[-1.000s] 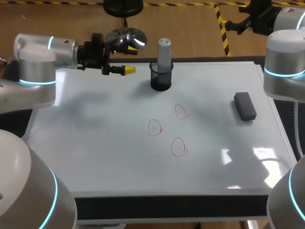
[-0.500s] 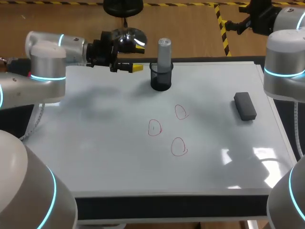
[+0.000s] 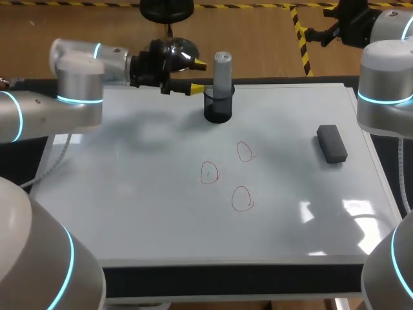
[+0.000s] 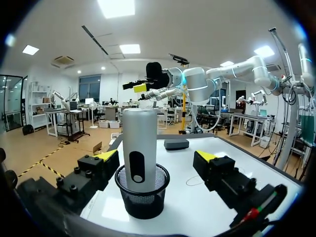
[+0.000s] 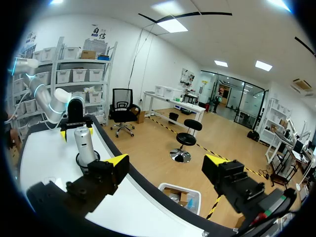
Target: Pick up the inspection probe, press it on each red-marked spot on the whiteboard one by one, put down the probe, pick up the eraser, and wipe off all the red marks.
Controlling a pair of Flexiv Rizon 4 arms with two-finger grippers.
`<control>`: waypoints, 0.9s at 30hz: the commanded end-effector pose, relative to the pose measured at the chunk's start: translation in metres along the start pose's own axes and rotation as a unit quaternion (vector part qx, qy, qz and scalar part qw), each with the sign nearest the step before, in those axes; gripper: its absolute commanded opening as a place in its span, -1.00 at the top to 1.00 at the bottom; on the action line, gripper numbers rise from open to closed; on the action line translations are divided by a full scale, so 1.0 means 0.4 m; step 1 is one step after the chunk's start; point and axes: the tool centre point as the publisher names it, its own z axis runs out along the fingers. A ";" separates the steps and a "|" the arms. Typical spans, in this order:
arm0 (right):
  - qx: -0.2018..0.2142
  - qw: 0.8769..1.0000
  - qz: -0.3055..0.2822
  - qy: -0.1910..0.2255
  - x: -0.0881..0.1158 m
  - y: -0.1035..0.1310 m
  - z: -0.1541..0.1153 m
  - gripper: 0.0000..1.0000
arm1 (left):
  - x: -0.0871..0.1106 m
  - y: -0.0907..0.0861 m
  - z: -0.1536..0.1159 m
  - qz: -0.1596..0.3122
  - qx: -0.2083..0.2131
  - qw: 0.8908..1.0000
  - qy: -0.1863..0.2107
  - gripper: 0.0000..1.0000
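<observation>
At the whiteboard's [image 3: 129, 213] 12 o'clock, the left gripper [image 3: 197, 76], spread wide and empty, is hovering just at 9 o'clock of the cup [image 3: 218, 108], where the probe [image 3: 222, 71] is standing. Pickup seems in hand; next, it needs advancing and closing around the probe.

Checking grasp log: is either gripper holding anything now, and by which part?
Nothing is held. The left gripper is open, fingers just short of the probe in its cup without touching; the right gripper is open and empty.
</observation>
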 end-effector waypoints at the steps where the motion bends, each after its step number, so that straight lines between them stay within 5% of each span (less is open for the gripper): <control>1: 0.000 1.000 0.000 0.000 0.000 0.000 0.000 -1.00 | -0.039 0.015 0.027 0.007 -0.006 1.000 0.008 -1.00; 12: 0.000 1.000 0.000 0.000 0.000 0.000 0.000 -1.00 | -0.073 0.007 0.079 0.009 -0.005 1.000 0.019 -1.00; 27: 0.000 1.000 0.000 0.000 0.000 0.000 0.000 -1.00 | -0.013 0.016 0.113 0.016 -0.008 0.999 0.040 -1.00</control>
